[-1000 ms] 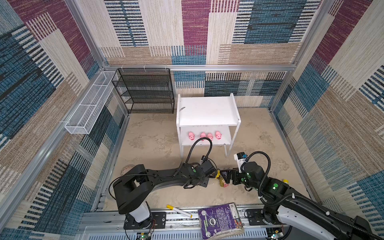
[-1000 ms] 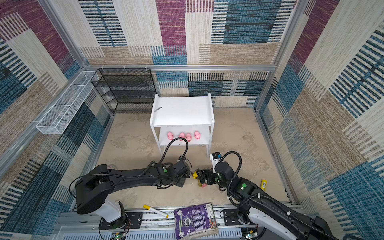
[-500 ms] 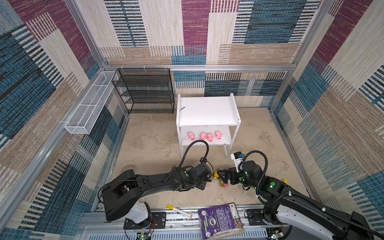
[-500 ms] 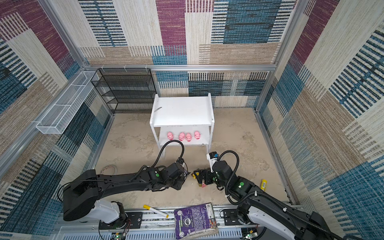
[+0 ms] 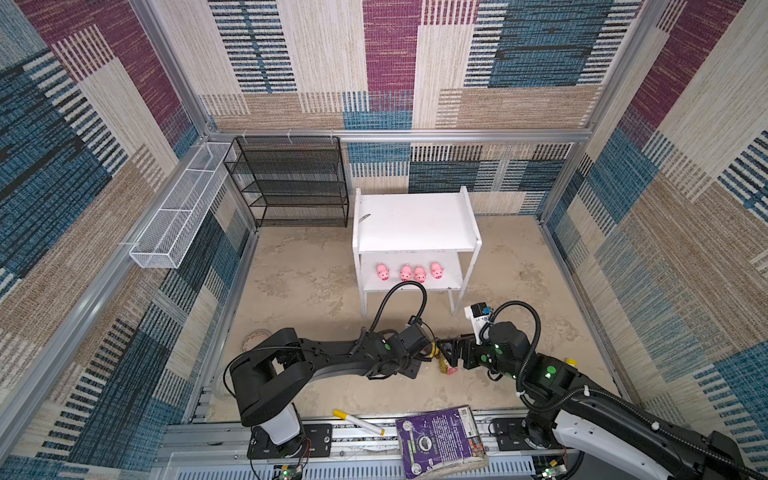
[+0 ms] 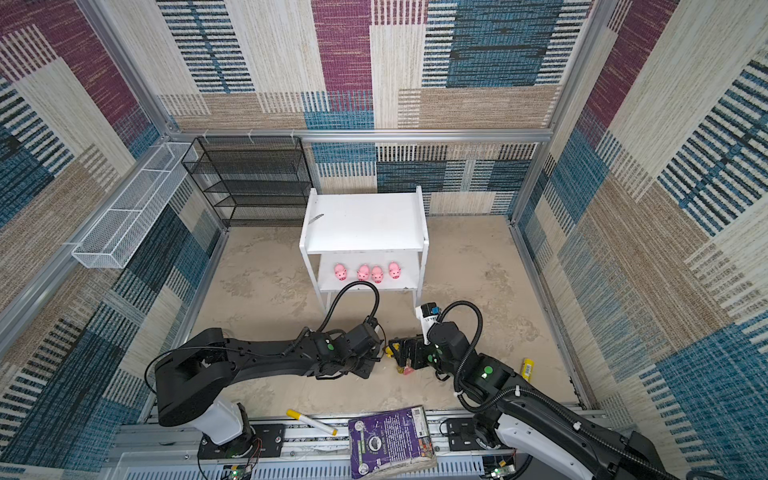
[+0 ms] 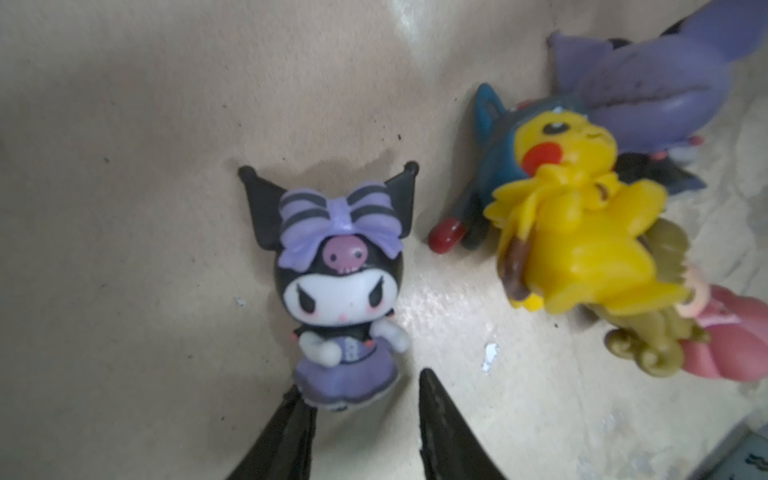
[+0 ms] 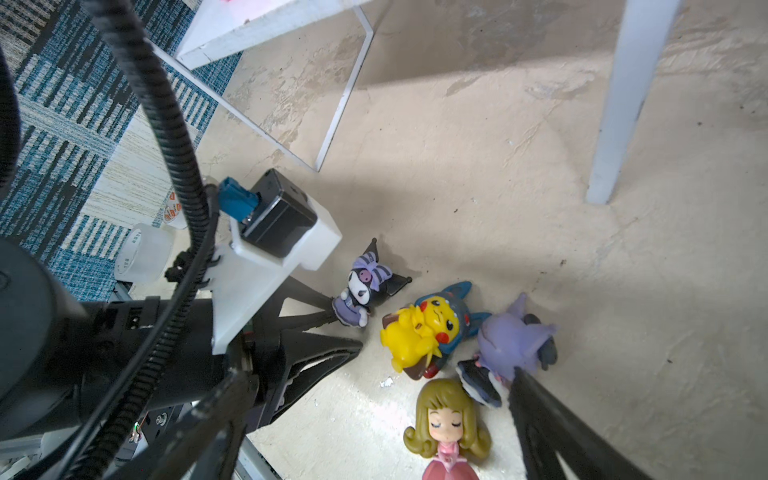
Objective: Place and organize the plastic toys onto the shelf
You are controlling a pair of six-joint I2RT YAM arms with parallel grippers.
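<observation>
Patchwork woven cloth (image 5: 390, 62) lines every wall of the cell, and the sandy, stained counter (image 5: 291, 291) is what I'm working over. In both top views the white two-tier shelf (image 5: 415, 220) stands towards the back wall. Its top board is bare and four pink plastic pigs (image 5: 405, 273) are lined up snout-forward on the lower board, so that row looks sorted to me. The left arm (image 5: 332, 357) and right arm (image 5: 552, 370) sit low in front of the shelf, nose to nose over the toys on the counter.

Left wrist view: the black-and-purple eared figurine (image 7: 340, 282) lies on its back, apart from the rest, so I reckon it's the easiest pick. My left jaws are parted and grip nothing. One black fingertip (image 7: 291, 424) touches its purple skirt and the other is clear of it. Off to one side, the yellow blue-hooded figurine (image 7: 573, 232) is crowded in with the lilac eared figurine (image 7: 665, 83) and the blonde girl in a pink dress (image 7: 739, 340).

Right wrist view: the same four lie on the counter, just short of the shelf's thin legs. My right jaws gape wide and hold nothing. One finger overlaps the lilac one in view, but it is well above it. About half done, I'd say: four to lift, and the bare top board seems the place.
</observation>
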